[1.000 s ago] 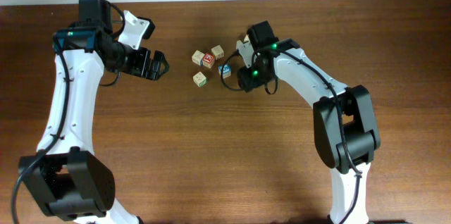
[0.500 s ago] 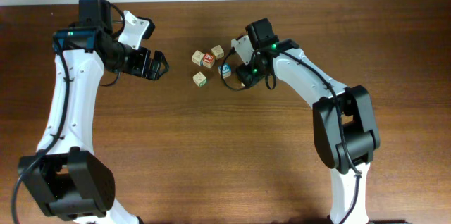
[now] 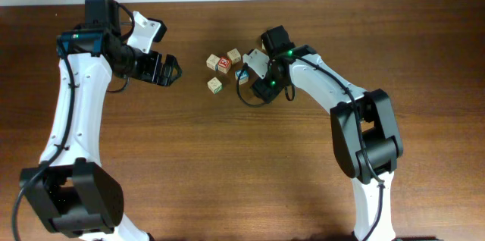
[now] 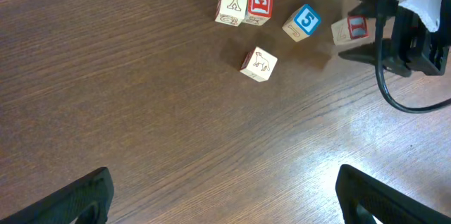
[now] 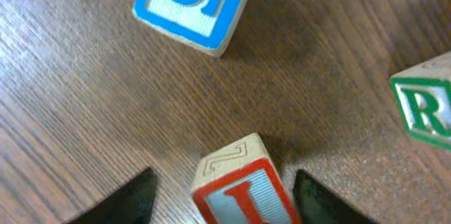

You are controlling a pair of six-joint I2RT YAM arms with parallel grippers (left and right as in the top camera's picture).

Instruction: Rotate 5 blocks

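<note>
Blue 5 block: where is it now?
The blue 5 block lies at the top of the right wrist view, clear of the red-lettered block inside the right gripper.

right arm (image 3: 326, 82): swung slightly leftward over the desk (image 3: 227, 165) | right gripper (image 5: 224, 185): shifted nearer the blue block (image 3: 242, 76), wrist turned a little | jaws: widened slightly, then eased partly back
</note>
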